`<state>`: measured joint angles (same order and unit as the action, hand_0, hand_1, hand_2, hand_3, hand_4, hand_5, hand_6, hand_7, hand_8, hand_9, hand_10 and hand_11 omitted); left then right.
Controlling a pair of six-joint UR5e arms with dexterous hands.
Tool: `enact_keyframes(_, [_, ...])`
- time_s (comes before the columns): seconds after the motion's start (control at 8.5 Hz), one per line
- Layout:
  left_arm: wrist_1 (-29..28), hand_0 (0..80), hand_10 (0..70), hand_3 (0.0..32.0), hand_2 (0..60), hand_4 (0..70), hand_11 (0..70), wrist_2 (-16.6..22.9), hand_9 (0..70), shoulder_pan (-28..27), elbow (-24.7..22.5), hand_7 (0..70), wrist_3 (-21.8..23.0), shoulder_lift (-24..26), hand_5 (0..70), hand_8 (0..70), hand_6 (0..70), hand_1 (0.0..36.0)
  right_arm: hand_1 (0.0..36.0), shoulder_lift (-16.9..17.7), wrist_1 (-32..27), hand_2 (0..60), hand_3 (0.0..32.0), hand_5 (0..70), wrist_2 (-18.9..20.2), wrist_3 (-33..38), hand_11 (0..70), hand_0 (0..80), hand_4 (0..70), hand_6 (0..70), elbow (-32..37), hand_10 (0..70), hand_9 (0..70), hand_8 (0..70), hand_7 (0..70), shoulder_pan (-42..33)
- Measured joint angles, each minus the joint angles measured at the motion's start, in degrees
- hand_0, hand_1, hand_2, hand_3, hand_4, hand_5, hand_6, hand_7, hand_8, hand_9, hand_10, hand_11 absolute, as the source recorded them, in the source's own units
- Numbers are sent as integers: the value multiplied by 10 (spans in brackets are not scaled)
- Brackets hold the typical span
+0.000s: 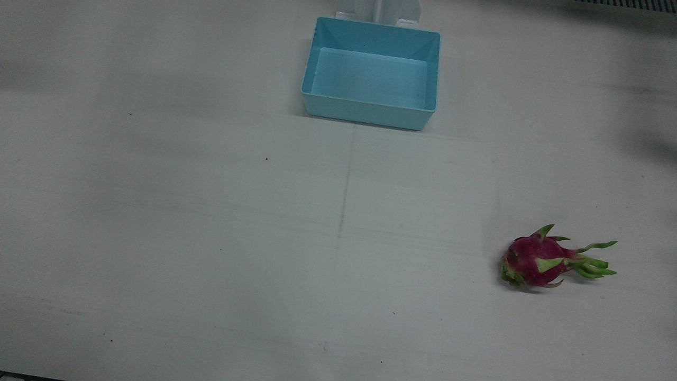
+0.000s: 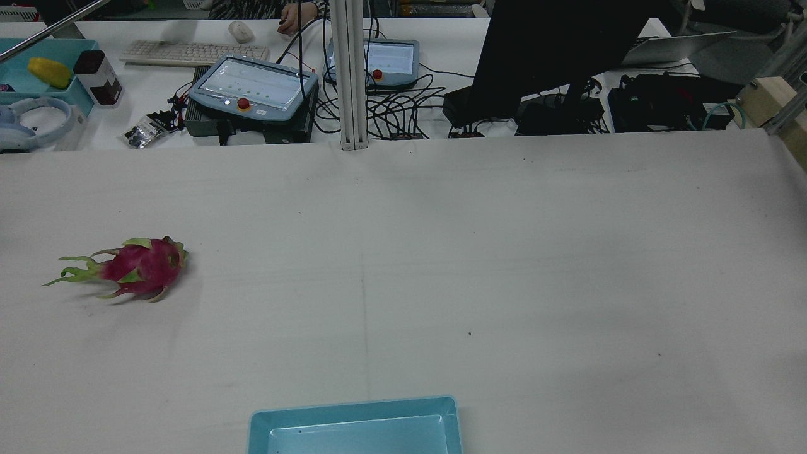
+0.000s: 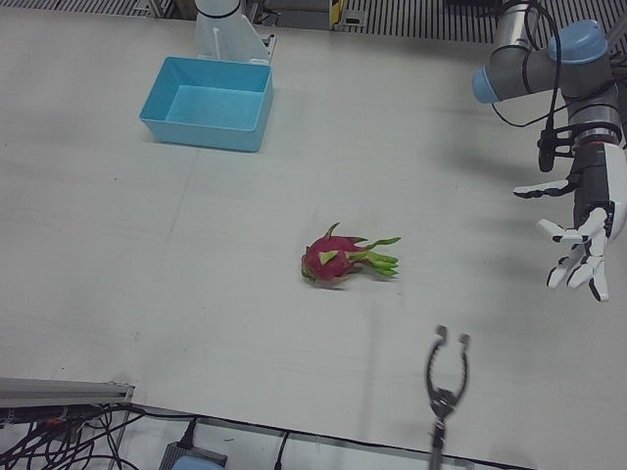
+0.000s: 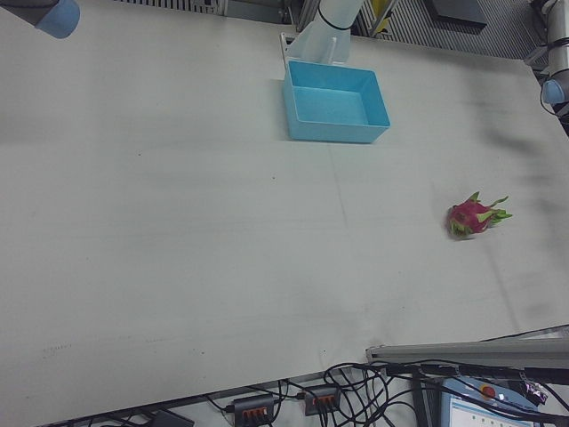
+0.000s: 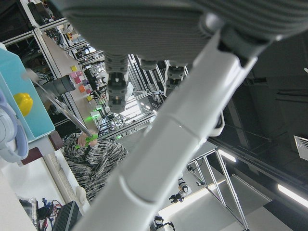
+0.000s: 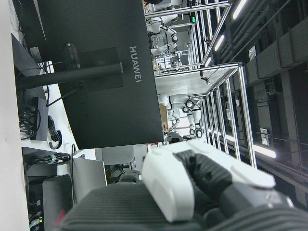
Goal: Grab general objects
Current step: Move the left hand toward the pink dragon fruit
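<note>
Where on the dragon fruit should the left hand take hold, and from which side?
Probably the round pink body of the dragon fruit, from above. It lies on its side, and the thin green leaves at one end look too flimsy. The left hand, open, hangs off to that leafy side.

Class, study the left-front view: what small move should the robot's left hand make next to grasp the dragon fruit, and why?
Probably swing the left hand inward, toward the dragon fruit, then lower it. The hand hangs open with fingers spread, well off to the side and above the table, holding nothing, while the fruit lies alone on its side on the left arm's half.
</note>
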<state>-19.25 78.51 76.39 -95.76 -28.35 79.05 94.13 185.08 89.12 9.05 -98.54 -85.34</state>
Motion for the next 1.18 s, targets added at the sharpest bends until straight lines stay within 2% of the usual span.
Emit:
enact_keyframes(0.12, [1,800,0,44,22,155,25,7,21,9,-5,177,-4,1,594,3,68,345,0,0,0,0,0,0,0,0,0,0,0,0,0,0,0,0,0,0])
enact_keyframes(0.24, [19,800,0,82,77,143,32,34,21,35,-34,178,-27,2,611,1,60,360,0,0,-1,0,0,0,0,0,0,0,0,0,1,0,0,0,0,0])
enact_keyframes(0.35, [38,800,0,150,136,103,38,60,21,58,-64,178,-49,3,592,0,45,360,0,0,-2,0,0,0,0,1,0,0,0,0,2,0,0,0,0,0])
enact_keyframes(0.47, [55,800,0,202,146,83,31,74,23,65,-82,187,-62,3,562,0,43,360,0,0,-2,0,0,0,0,1,0,0,0,0,2,0,0,0,0,0])
enact_keyframes(0.59, [67,800,0,282,144,52,26,80,20,61,-91,171,-70,3,442,0,24,360,0,0,-2,0,0,0,0,1,0,0,0,0,2,0,0,0,0,1])
enact_keyframes(0.71, [101,800,0,320,140,0,27,86,20,44,-100,172,-105,8,358,0,0,360,0,0,-1,0,0,0,0,1,0,0,0,0,2,0,0,0,0,0])
enact_keyframes(0.82, [175,800,0,320,112,0,25,96,19,14,-113,165,-174,39,403,1,0,360,0,0,-1,0,0,0,0,1,0,0,0,0,1,0,0,0,0,0])
enact_keyframes(0.94, [251,800,0,320,91,0,20,95,18,-16,-127,162,-229,73,414,8,0,360,0,0,-1,0,0,0,0,1,0,0,0,0,0,0,0,0,0,0])
enact_keyframes(1.18, [425,800,0,320,98,0,14,73,19,-95,-140,166,-333,183,468,25,0,360,0,0,-1,0,0,0,0,1,0,0,0,0,1,0,0,0,0,0])
